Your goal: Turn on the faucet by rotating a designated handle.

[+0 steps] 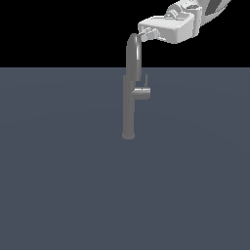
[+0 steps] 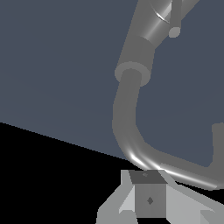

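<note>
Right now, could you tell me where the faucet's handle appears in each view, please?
Exterior view: the handle juts from the faucet column toward the exterior view's right, about mid-height.
Wrist view: the handle sits at the picture's edge, partly cropped.
Shared landmark: the arched spout, beside the gripper.

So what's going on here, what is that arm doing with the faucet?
A white robot arm has its gripper up at the top of the faucet, right beside the arch of the gooseneck spout. The side handle, the part it has to rotate, sits lower on the column and nothing is touching it. Whether the fingers are open or shut cannot be told from these views.
</note>
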Controlling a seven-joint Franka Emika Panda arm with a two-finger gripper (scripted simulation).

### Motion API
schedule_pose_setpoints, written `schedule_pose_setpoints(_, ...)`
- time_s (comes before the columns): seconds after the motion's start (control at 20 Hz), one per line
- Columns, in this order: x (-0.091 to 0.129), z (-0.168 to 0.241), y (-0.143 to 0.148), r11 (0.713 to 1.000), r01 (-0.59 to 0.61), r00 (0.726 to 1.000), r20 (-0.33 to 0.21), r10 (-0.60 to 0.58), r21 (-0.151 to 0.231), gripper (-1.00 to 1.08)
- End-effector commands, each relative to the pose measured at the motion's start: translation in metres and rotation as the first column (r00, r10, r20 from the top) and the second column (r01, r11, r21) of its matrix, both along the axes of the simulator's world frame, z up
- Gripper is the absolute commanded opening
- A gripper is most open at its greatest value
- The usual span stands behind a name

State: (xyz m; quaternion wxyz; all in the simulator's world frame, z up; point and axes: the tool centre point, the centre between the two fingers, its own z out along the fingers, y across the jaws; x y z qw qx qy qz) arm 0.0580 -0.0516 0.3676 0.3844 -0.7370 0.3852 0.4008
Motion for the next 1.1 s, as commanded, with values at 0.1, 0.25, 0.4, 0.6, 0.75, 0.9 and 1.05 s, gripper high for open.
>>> schedule_pose_setpoints(0.1,0.018,-0.027,-0.009,0.993,0.084,0.993,-0.091,-0.077,0.082,-1.00)
schedule_pose_setpoints(0.25,0.028,-0.045,-0.014,0.981,0.142,0.981,-0.153,-0.122,0.129,-1.00)
schedule_pose_setpoints(0.4,0.037,-0.064,-0.018,0.964,0.202,0.963,-0.215,-0.163,0.172,-1.00)
schedule_pose_setpoints(0.6,0.045,-0.088,-0.022,0.937,0.274,0.934,-0.291,-0.207,0.216,-1.00)
schedule_pose_setpoints(0.75,0.049,-0.103,-0.023,0.918,0.318,0.914,-0.335,-0.229,0.238,-1.00)
schedule_pose_setpoints(0.9,0.052,-0.114,-0.023,0.903,0.348,0.898,-0.366,-0.244,0.252,-1.00)
schedule_pose_setpoints(1.05,0.053,-0.119,-0.024,0.895,0.364,0.889,-0.382,-0.251,0.259,-1.00)
